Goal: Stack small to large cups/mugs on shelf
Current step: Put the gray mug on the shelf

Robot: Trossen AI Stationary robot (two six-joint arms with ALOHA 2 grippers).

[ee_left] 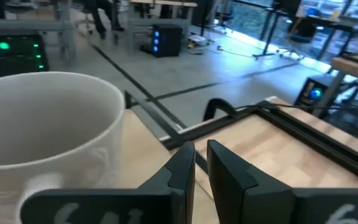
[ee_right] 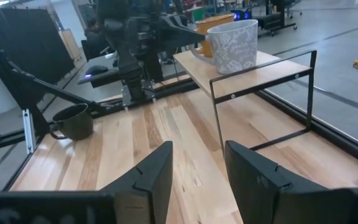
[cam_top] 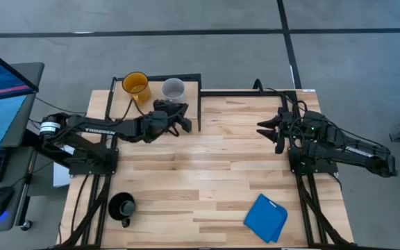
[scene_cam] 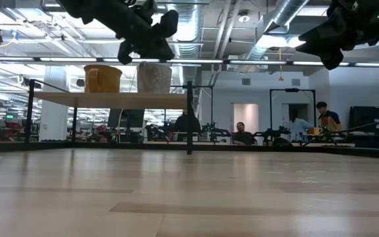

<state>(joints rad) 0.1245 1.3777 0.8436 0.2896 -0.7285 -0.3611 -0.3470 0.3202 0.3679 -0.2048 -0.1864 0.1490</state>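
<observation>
The shelf stands at the table's far edge, left of centre. Two mugs stand upright on it side by side: the yellow-orange mug to the left and the pale grey-white mug to the right. The glossy black mug stands on the tabletop near the near-left corner. My left gripper hovers just near and right of the grey-white mug, above its rim, fingers almost together and holding nothing. My right gripper is open and raised over the table's right half, facing the shelf.
A folded blue cloth lies near the table's near-right edge. The shelf's black frame posts rise from the tabletop. Bare wood lies across the middle of the table between the arms. People sit in the room far behind the table.
</observation>
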